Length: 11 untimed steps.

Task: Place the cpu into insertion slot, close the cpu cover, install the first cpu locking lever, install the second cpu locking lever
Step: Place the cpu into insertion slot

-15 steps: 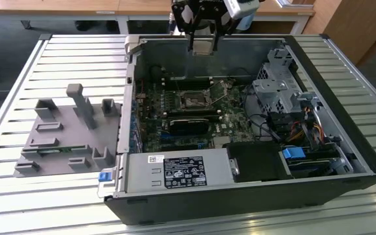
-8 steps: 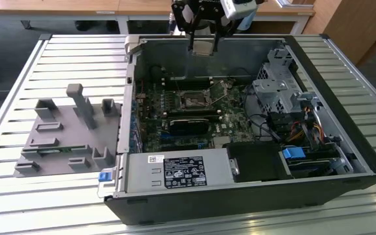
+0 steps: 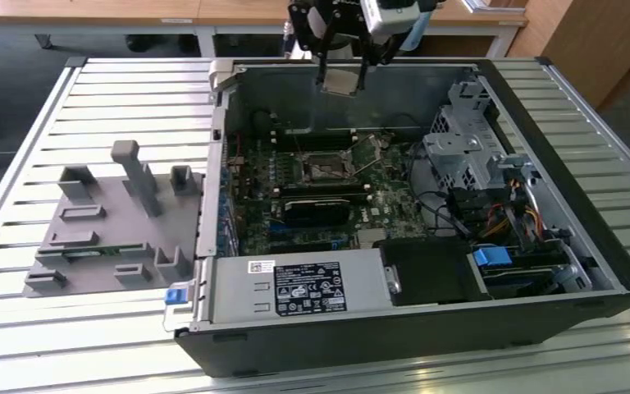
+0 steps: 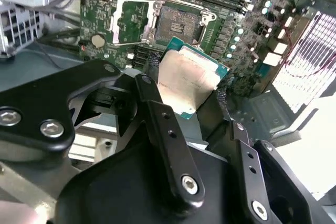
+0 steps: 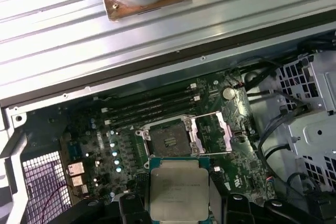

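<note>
The gripper (image 4: 184,97) clasps cpu (image 4: 188,77) (insertion slot (image 4: 178,22) uncovered).

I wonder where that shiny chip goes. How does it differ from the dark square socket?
The cpu has a dull silver top; the insertion slot is dark in the middle. The cpu hangs in the gripper; the insertion slot sits empty on the board. Both are square.

The arm reaches down from the top of the exterior view, wrist pointing downward, with the pincer (image 3: 340,75) at its tip in mid-air. Its two black fingers (image 4: 153,104) press against opposite edges of the cpu (image 5: 179,187).
</note>
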### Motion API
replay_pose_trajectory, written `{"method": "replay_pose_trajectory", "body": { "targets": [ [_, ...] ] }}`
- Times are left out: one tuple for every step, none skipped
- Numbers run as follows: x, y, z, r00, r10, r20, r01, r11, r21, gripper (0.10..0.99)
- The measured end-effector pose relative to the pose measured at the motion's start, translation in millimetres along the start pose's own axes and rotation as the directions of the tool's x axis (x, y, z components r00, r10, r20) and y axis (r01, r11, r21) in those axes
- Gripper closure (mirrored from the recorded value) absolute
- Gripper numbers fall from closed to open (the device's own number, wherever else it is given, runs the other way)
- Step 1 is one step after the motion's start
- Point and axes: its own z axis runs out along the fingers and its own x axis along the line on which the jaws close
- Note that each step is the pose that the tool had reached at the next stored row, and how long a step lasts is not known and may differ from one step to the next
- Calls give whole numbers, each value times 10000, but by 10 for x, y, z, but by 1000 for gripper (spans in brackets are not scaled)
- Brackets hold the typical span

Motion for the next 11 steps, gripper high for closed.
{"method": "replay_pose_trajectory", "body": {
  "targets": [
    [0,0,2,9998,183,16,-183,9998,2,549],
    [0,-1,4,9994,348,32,-348,9994,3,549],
    [0,-1,7,9987,511,47,-511,9987,5,549],
    [0,-1,8,9977,673,63,-673,9977,9,549],
    [0,-1,10,9965,835,78,-835,9965,13,549],
    [0,-1,13,9950,998,94,-999,9950,15,549],
    [0,-1,15,9932,1162,110,-1162,9932,15,549],
    [0,-1,17,9909,1336,126,-1337,9910,16,549],
    [0,-2,19,9886,1500,142,-1500,9887,17,549],
    [0,-2,22,9860,1662,158,-1663,9861,18,549],
    [0,-2,25,9831,1822,174,-1823,9832,20,549]
  ]
}}
